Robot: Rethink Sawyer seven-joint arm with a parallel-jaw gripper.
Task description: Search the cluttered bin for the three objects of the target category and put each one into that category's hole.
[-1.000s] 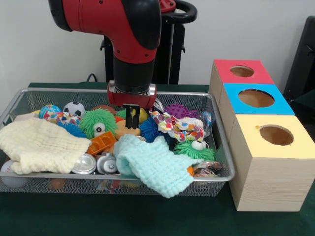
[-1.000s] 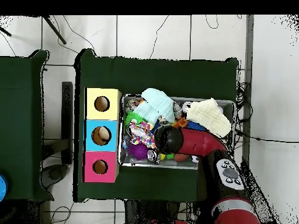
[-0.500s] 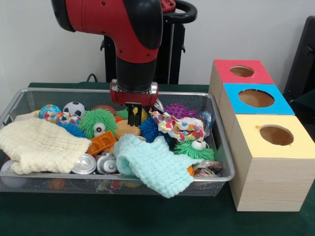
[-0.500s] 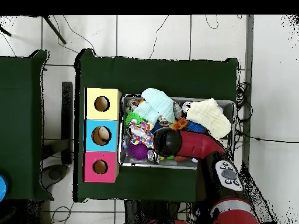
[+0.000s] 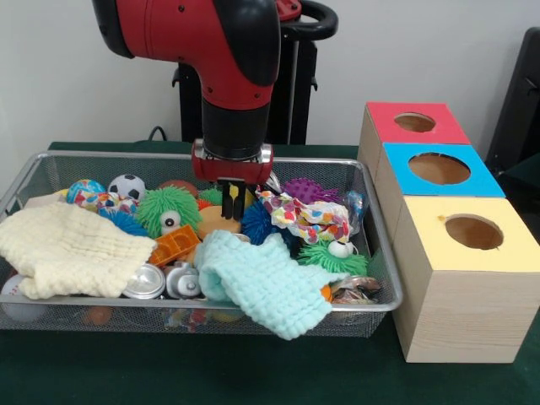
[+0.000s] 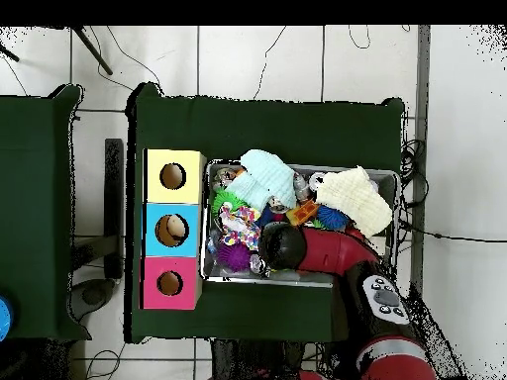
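Observation:
My gripper [image 5: 233, 209] hangs inside the wire bin [image 5: 381, 253], near its back middle, just above an orange ball [image 5: 213, 223] and beside a blue spiky ball [image 5: 258, 221]. Its fingers stand close together and I see nothing held between them. A green furry toy [image 5: 169, 209] lies to its left and a patterned cloth [image 5: 308, 218] to its right. Red [image 5: 384, 120], blue [image 5: 483, 179] and yellow [image 5: 456, 287] boxes, each with a round hole on top, stand right of the bin. From overhead the arm [image 6: 297, 247] hides the gripper.
A cream cloth [image 5: 67, 249] and a mint cloth [image 5: 266, 283] cover much of the bin's front. Cans [image 5: 145, 283], an orange block [image 5: 175, 245], a soccer ball [image 5: 128, 186], a purple spiky ball [image 5: 308, 190] and another green furry toy [image 5: 337, 253] crowd around.
The gripper has shifted a little to the right over the clutter. Nothing in the bin has visibly moved.

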